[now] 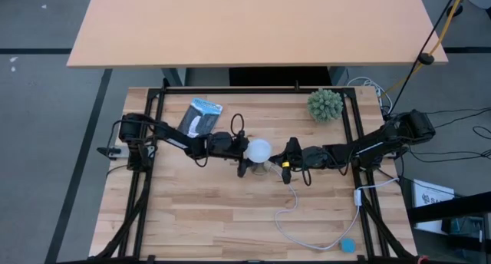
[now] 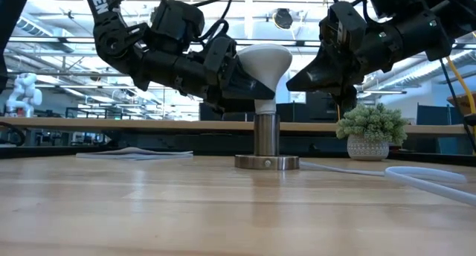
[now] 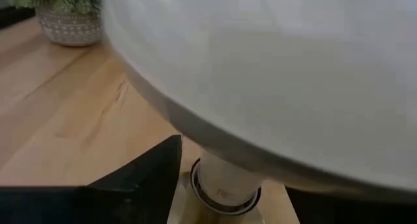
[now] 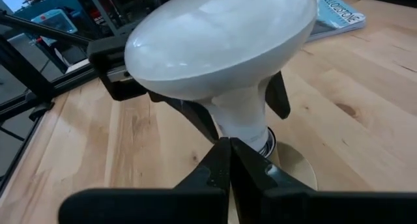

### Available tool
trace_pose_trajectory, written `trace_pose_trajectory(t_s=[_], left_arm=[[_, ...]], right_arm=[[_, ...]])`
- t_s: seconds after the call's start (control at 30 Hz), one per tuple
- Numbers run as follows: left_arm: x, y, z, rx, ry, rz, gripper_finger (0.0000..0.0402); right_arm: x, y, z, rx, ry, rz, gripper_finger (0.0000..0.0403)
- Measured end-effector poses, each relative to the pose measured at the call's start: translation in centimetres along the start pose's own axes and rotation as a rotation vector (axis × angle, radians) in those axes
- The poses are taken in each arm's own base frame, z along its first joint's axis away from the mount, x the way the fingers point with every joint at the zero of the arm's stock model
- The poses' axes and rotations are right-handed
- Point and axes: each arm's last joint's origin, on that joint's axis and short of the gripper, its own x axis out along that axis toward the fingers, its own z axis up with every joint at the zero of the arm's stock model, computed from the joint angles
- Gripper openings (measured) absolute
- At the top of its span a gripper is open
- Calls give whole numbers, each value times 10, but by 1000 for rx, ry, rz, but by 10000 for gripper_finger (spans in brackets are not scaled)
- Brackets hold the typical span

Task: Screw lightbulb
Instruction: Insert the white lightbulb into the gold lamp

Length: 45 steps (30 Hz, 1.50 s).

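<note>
High view shows the lightbulb (image 1: pixel 259 150) near the middle of the table (image 1: pixel 230 218), standing in its socket (image 1: pixel 270 168), with the two arms meeting on it from 9 o'clock and 3 o'clock. The left gripper (image 1: pixel 244 149) reaches in from 9 o'clock and has its fingers spread around the bulb's cone, one on each side just under the dome; the right wrist view shows those dark fingers (image 4: pixel 279 97) flanking the white neck, seemingly touching it. That is a wide grasp on the bulb rather than an empty open hand.

The right gripper (image 1: pixel 285 163) sits just at the 3 o'clock side of the socket with its fingers pressed fully together, holding nothing. Its tip points at the base and is up near the bulb's neck, though contact cannot be made out.

The low view shows the bulb (image 2: pixel 264 70) upright, dome up, its long axis vertical and in line with the metal post of the socket (image 2: pixel 266 148). The left wrist view shows the neck (image 3: pixel 225 182) already seated in the collar.

The turn to come hinges on that vertical axis: the left gripper, the nearer one and the only one on the bulb, likely has to rotate about it. A potted plant (image 1: pixel 325 104) stands well apart at 1 o'clock, a booklet (image 1: pixel 199 116) at 10 o'clock.
</note>
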Motion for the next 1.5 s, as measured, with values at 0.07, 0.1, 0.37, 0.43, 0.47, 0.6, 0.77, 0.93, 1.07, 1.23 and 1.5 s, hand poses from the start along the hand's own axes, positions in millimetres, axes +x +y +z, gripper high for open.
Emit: trace_pose_trajectory(t_s=[0.07,0.1,0.37,0.43,0.47,0.6,0.77,0.93,1.07,1.23,1.5], left_arm=[[0,0,0,0,0,0,250],[0,0,0,0,0,0,250],[0,0,-1,-1,9,5,250],[0,0,-1,-1,11,4,250],[0,0,-1,-1,12,-2,250],[0,0,-1,-1,14,-13,250],[0,0,-3,-3,31,-2,250],[-2,1,-3,1,59,23,250],[-4,1,-1,8,71,25,250],[-6,-2,0,10,90,22,250],[-8,-6,-5,5,127,15,250]], right_arm=[[0,0,0,-1,2,-1,0],[0,0,0,-4,2,-1,0],[0,0,0,-12,2,-1,0],[0,0,0,-12,2,-1,0],[0,0,0,-12,3,-1,0],[0,0,-1,-13,7,-4,0],[0,-1,-1,-16,13,-7,0],[0,-1,-2,-18,18,-9,0],[0,-1,-2,-19,22,-11,0],[0,-2,-3,-23,33,-17,0],[0,-2,-4,-26,40,-21,0]])
